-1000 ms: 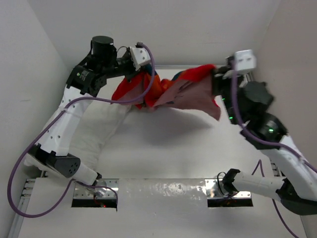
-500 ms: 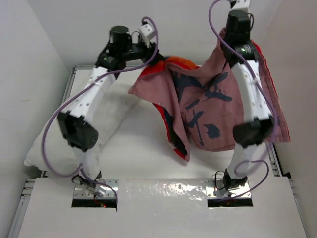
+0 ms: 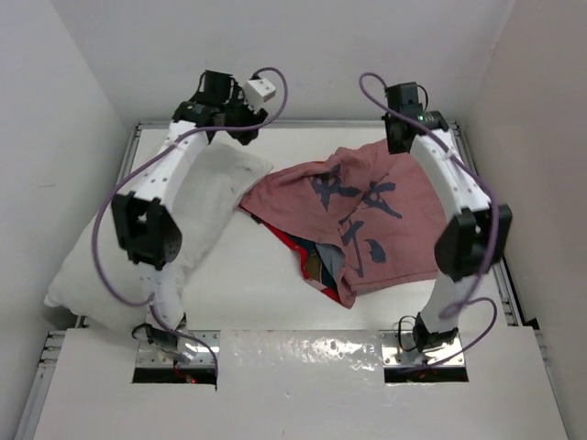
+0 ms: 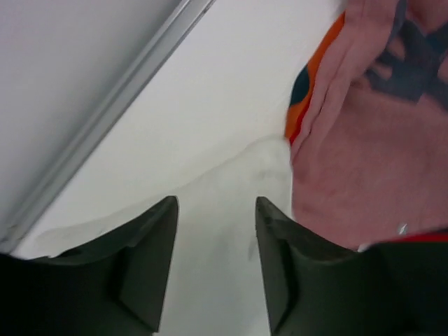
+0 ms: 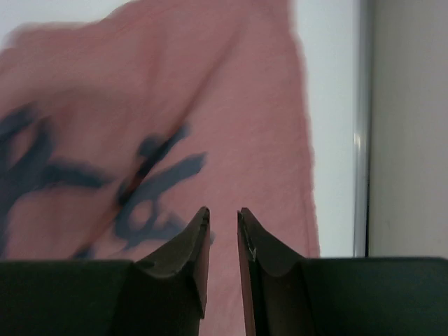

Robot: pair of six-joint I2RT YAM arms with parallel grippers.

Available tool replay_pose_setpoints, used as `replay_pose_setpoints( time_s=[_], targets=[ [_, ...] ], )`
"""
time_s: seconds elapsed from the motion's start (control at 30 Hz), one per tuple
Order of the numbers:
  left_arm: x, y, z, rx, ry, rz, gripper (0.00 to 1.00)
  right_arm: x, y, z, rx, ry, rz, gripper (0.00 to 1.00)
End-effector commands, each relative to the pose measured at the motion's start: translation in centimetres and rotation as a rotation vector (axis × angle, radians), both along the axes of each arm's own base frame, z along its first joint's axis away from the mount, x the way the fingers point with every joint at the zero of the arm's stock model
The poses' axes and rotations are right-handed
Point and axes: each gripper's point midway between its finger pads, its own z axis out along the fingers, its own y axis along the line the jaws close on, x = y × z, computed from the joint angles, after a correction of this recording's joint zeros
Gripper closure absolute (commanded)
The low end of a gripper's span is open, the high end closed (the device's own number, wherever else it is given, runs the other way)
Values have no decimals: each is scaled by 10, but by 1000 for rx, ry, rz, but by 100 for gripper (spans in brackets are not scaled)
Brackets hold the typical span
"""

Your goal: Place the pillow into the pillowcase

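This looks like a robotics lab test cell: plain white panel walls (image 3: 303, 55) box in a white table (image 3: 266, 275) edged with metal rail (image 3: 507, 284), and a left arm (image 3: 170, 174) and right arm (image 3: 456, 179) are bolted to metal plates (image 3: 174, 353) at its near edge, trailing purple cables (image 3: 103, 247)

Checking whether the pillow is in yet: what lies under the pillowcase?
The pillowcase is spread pink side up on the table; its red printed layer peeks out beneath the near edge. The pillow lies outside, to its left. What the cloth covers cannot be seen.
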Motion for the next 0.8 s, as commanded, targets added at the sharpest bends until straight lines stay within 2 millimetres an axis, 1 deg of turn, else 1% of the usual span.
replay_pose_setpoints(
  time_s=[0.0,0.03,0.07,0.1,0.13,0.17,0.2,0.23,0.27,0.3,0.33,0.37,0.4,0.43,0.47,0.5,0.53,0.57,0.6,0.63,0.67,0.7,0.73,0.77],
  targets=[
    [-54,39,49,231,-109,-81,57,-46,89,16,146,-21,293,79],
    [-64,56,43,294,-81,-58,47,-73,105,-10,149,57,374,72],
    [-70,72,32,347,-48,-55,38,-91,136,-21,145,87,474,60],
    [-85,87,2,388,42,-53,28,-106,149,-34,139,117,531,32],
    [-94,98,-1,409,54,-35,10,-130,160,-58,141,179,587,19],
    [-99,112,-12,425,83,-26,5,-144,183,-66,152,184,657,8],
    [-110,119,-36,444,140,-33,1,-153,193,-75,190,190,659,1],
    [-113,125,-44,464,148,-25,0,-169,202,-93,241,234,688,1],
    [-124,133,-68,491,199,-28,0,-171,216,-99,272,223,710,1],
    [-119,135,-76,500,186,-14,0,-178,217,-113,288,241,693,1],
    [-120,138,-86,511,201,-8,0,-178,220,-119,284,233,687,1],
    [-121,146,-101,535,214,12,0,-170,220,-129,243,209,656,1],
    [-123,148,-110,541,226,18,0,-168,216,-138,231,211,618,3],
    [-123,152,-117,548,232,28,0,-164,214,-144,214,204,590,10],
    [-129,155,-128,549,256,33,1,-161,206,-158,176,222,551,18],
    [-129,157,-131,542,250,37,4,-159,204,-163,163,225,533,28],
    [-133,152,-130,509,252,15,12,-158,202,-168,147,233,522,40],
    [-143,149,-134,487,280,-22,21,-155,195,-171,115,230,488,70],
    [-150,144,-135,456,290,-55,41,-154,191,-177,100,234,462,83],
    [-155,142,-127,449,273,-67,70,-151,186,-177,89,228,441,93],
    [-171,143,-133,463,305,-117,85,-149,182,-176,79,221,423,100],
    [-181,142,-132,467,309,-160,96,-144,177,-169,72,195,399,100],
    [-191,137,-117,470,248,-268,100,-139,168,-163,73,182,370,100],
    [-224,138,-120,459,313,-364,100,-135,162,-155,77,163,344,100]
  ],
)
